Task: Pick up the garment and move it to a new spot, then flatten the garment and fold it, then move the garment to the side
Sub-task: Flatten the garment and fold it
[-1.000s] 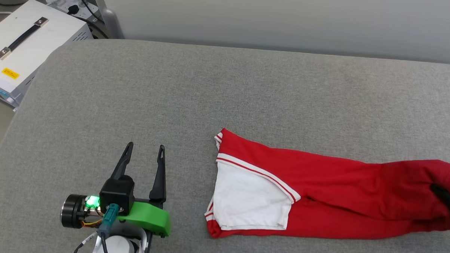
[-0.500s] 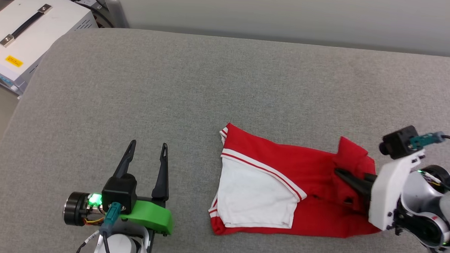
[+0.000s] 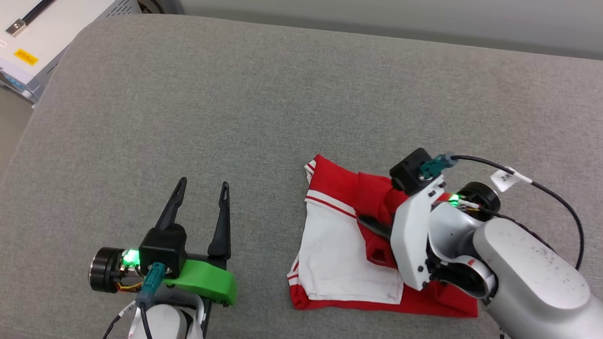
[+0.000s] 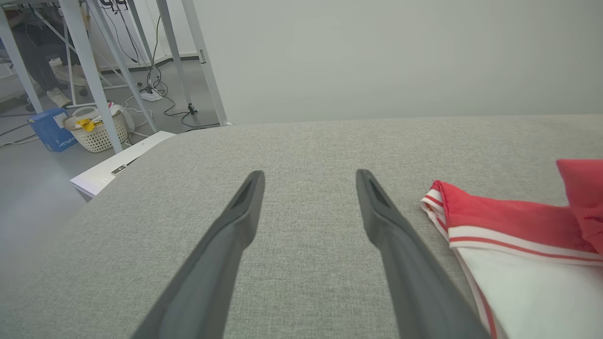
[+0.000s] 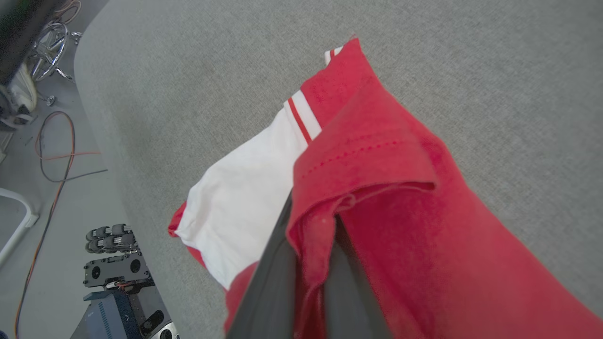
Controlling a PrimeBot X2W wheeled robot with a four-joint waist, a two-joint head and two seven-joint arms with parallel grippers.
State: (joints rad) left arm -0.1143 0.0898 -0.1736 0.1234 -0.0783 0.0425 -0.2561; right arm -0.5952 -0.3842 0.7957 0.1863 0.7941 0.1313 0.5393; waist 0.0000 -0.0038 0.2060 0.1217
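Red garment, fold pinched — in right tool

You see the garment red, one white sleeve, red-and-white striped trim; padded surface plain flecked grey; left gripper black fingers, bright green bracket; box white, yellow label

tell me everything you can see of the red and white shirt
The red knit jersey shirt with a white short sleeve lies part-folded on the grey fabric surface, right of centre in the head view. Red-and-white striped trim edges the sleeve and the far corner. One red stitched hem is lifted and doubled back over the sleeve, pinched between the shut dark fingers of the right gripper.
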